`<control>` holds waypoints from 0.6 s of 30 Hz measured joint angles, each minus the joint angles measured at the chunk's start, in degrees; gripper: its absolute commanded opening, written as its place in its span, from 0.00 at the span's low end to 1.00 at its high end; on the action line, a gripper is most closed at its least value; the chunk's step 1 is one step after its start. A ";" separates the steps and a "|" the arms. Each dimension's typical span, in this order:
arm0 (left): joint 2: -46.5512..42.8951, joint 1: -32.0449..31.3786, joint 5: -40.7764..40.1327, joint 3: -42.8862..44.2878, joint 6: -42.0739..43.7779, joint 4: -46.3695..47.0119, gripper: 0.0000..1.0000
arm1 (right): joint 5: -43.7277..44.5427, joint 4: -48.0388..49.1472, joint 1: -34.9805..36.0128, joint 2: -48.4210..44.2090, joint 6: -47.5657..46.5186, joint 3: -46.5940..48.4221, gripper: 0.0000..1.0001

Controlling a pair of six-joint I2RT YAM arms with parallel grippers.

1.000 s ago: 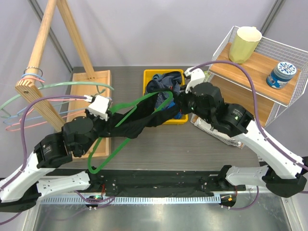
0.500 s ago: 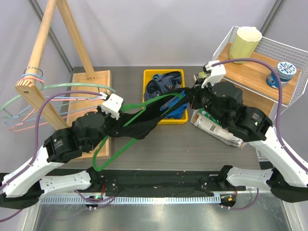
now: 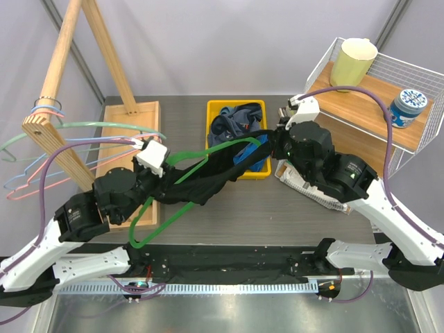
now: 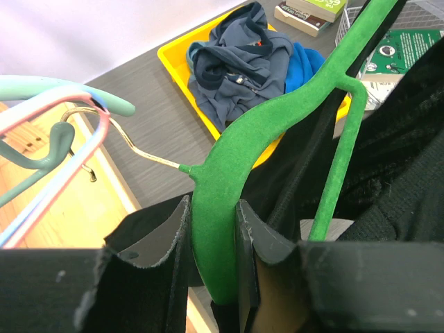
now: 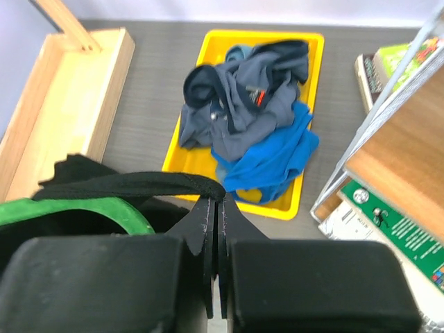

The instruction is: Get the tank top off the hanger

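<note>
A green hanger (image 3: 208, 150) hangs above the table's middle with a black tank top (image 3: 211, 177) draped over it. My left gripper (image 3: 165, 186) is shut on the hanger's thick shoulder; in the left wrist view the green hanger (image 4: 277, 118) runs up out of the left gripper (image 4: 214, 229), with the tank top (image 4: 406, 152) at the right. My right gripper (image 3: 269, 142) is shut on the tank top's strap, near the yellow bin. In the right wrist view the strap (image 5: 125, 184) runs left from the shut right gripper (image 5: 216, 202), above the hanger (image 5: 83, 209).
A yellow bin (image 3: 236, 105) of grey and blue clothes stands at the back centre. A wooden rack (image 3: 48, 121) with several pastel hangers (image 3: 41, 149) and a wooden tray (image 3: 121, 132) is at the left. A wire shelf (image 3: 388, 104) with a cup and a tin, and books (image 3: 312, 187), are at the right.
My right gripper has pulled the strap up and toward the back right, stretching the tank top. My left arm swung right with the hanger, then back left.
</note>
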 measured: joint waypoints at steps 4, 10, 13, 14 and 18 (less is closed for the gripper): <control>-1.03 0.00 0.61 -0.66 1.14 0.50 0.00 | -2.86 -0.46 -0.44 -1.20 0.90 -4.11 0.03; -0.98 0.00 2.78 -1.51 2.58 0.66 0.00 | -12.68 1.92 -1.25 -3.26 0.15 -8.37 0.03; 0.02 0.07 2.78 -1.51 3.04 0.46 0.00 | -18.27 5.25 -1.55 -5.44 -1.55 -8.66 0.03; 0.22 0.07 2.75 -1.49 3.45 0.50 0.00 | -19.23 6.29 -1.64 -6.34 -1.97 -8.66 0.04; 1.33 0.04 2.91 -1.81 4.46 1.03 0.00 | -20.50 9.81 -1.68 -10.36 -3.39 -8.66 0.05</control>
